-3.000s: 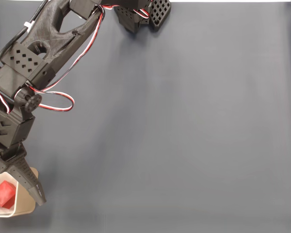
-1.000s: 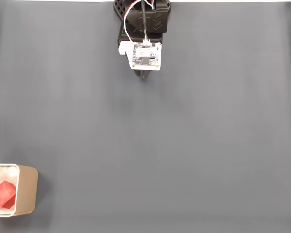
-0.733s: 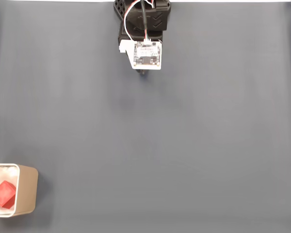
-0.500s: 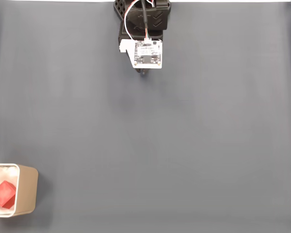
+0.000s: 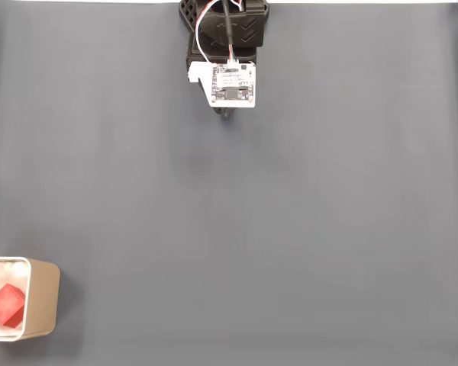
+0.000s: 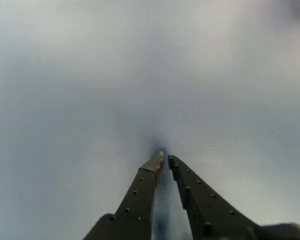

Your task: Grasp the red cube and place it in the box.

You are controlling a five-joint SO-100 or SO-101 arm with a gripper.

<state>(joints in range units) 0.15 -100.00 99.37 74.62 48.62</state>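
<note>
The red cube [image 5: 5, 303] lies inside the box [image 5: 44, 298], a beige container with a white interior at the bottom left corner of the fixed view. The arm is folded back at the top centre of that view, far from the box, and its gripper [image 5: 226, 113] is mostly hidden under a white camera board [image 5: 231, 85]. In the wrist view the gripper [image 6: 165, 158] is shut with nothing between its black fingers [image 6: 140, 192], the tips close to the blurred grey mat.
A plain grey mat [image 5: 290, 213] covers the table. The arm's black base [image 5: 227, 23] stands at the top edge of the fixed view. The box is cut off by the left edge of the frame.
Three seconds ago the arm reached over the box at the lower left; it has since pulled back to the top centre. Over the last second it barely shifts. The cube stays in the box.
</note>
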